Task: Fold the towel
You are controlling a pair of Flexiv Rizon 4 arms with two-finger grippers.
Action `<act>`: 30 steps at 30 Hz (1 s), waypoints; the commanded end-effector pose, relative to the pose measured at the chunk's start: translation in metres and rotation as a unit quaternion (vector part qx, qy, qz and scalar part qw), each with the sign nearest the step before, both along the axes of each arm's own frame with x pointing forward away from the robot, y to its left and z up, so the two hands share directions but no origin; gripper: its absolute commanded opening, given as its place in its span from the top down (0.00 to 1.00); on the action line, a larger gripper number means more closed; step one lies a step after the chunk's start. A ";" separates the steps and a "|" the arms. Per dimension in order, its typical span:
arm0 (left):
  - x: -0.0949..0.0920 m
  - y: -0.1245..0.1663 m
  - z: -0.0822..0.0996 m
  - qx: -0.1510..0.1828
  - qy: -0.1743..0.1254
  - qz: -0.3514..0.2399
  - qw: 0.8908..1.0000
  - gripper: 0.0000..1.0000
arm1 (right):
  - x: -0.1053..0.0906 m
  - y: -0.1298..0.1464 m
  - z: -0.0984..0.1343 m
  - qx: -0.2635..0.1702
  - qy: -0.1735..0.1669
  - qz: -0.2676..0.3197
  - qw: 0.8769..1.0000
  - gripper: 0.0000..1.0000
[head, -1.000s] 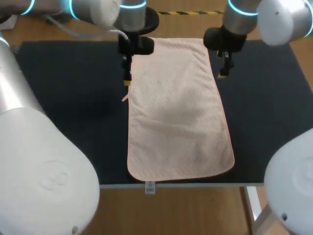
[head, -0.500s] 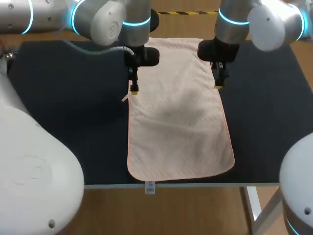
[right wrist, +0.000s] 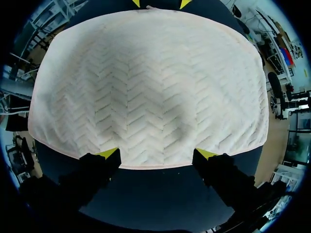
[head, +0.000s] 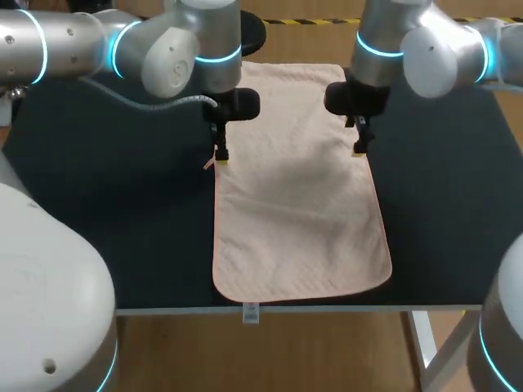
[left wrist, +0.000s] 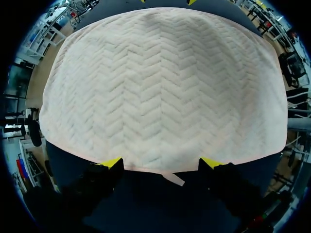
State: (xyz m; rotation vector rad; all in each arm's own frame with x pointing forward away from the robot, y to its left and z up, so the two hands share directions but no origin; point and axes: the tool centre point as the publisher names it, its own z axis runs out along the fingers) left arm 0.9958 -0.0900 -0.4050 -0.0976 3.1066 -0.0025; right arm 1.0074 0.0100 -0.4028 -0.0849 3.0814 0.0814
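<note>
Soft and limp, the pink towel (head: 298, 188) lies flat on the tabletop (head: 122, 180), likely best pinched at its long edges, where the left claw (head: 221, 155) at 9 o'clock and the right claw (head: 358, 149) at 3 o'clock hang spread wide.

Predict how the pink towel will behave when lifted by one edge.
The towel probably droops rather than staying stiff: it lies flat with soft wrinkles. Its ridged weave likely grips well, so slipping seems unlikely.
</note>
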 end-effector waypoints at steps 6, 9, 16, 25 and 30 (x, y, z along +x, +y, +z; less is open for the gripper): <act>0.010 -0.003 -0.019 -0.007 0.007 -0.001 1.000 0.00 | 0.012 0.002 -0.015 -0.017 0.013 0.003 1.000 0.00; 0.012 -0.004 -0.024 0.000 0.010 -0.005 1.000 0.00 | 0.014 -0.001 -0.021 -0.023 0.014 0.002 1.000 0.00; 0.017 -0.005 -0.031 0.007 0.011 -0.010 1.000 0.00 | 0.016 -0.005 -0.035 -0.018 0.027 -0.003 0.999 0.00; 0.014 -0.006 -0.039 0.006 0.012 -0.007 1.000 0.00 | 0.014 -0.005 -0.039 -0.019 0.028 0.006 0.999 0.00; 0.012 -0.006 -0.044 -0.001 0.013 -0.003 1.000 0.00 | 0.013 -0.008 -0.041 -0.022 0.029 0.007 0.999 0.00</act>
